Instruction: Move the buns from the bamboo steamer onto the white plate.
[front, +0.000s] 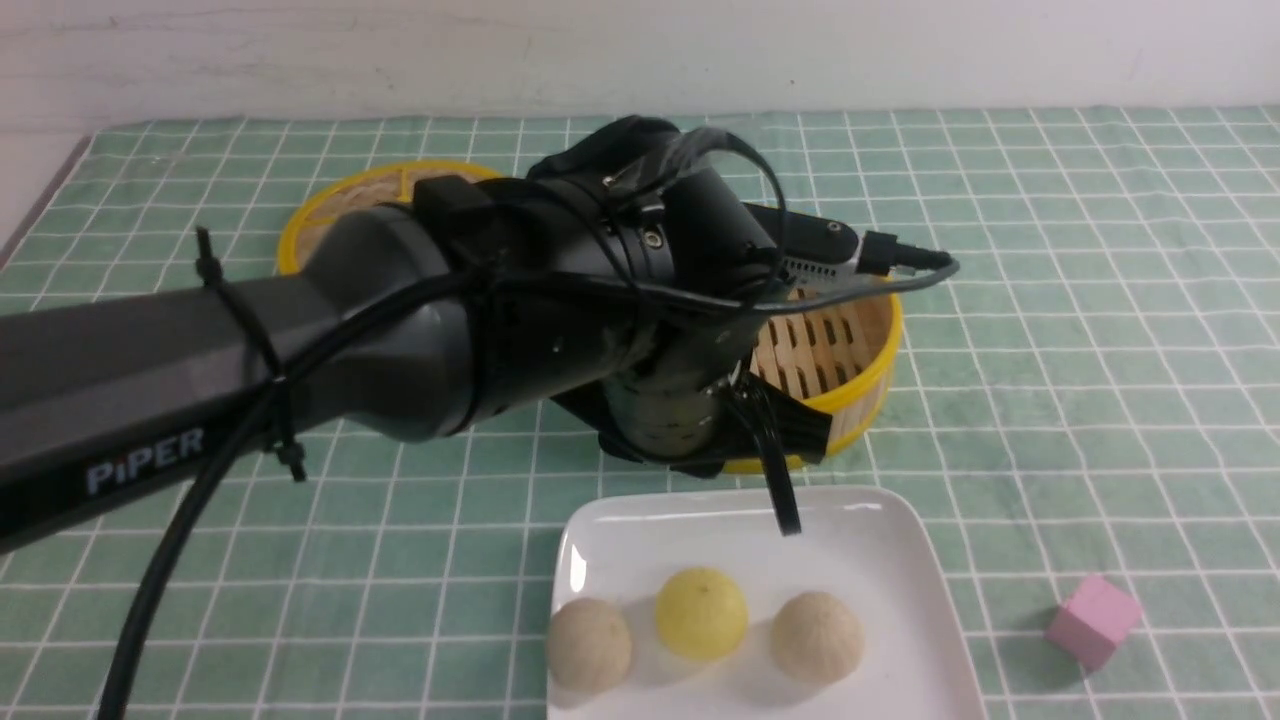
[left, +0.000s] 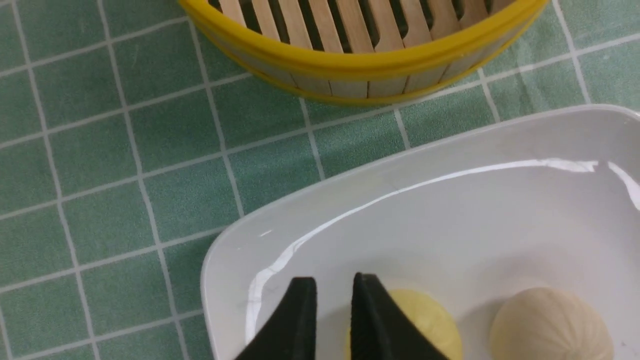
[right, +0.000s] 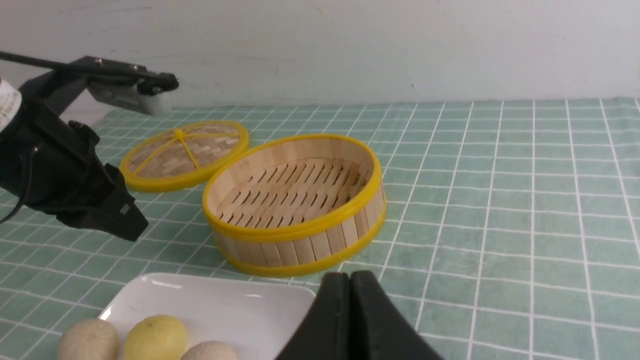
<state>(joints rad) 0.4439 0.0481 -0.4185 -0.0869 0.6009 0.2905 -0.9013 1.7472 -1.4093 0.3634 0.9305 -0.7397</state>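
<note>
Nearest us, we have the white plate (front: 880, 530) on the green checked table (front: 1100, 350), its near edge cut off in our front view. On it sit all three buns: one beige bun (front: 588, 645) by the left edge, the yellow bun (front: 702, 614) between, and another beige bun (front: 818, 637) to its right. Well to the right of the plate, we see a pink cube (front: 1095, 620) on the table.

Our left arm (front: 550, 290) reaches across from the left; its left tool (left: 334, 280) has its fingers slightly apart, with nothing between them. Our right tool (right: 349, 275) has its fingers together.

Just beyond the plate stands the bamboo steamer (front: 870, 360), upright, its slatted floor showing bare in our right wrist view. Farther back and to the left, we find the woven lid (front: 340, 195), partly hidden by our left arm in the front view.
</note>
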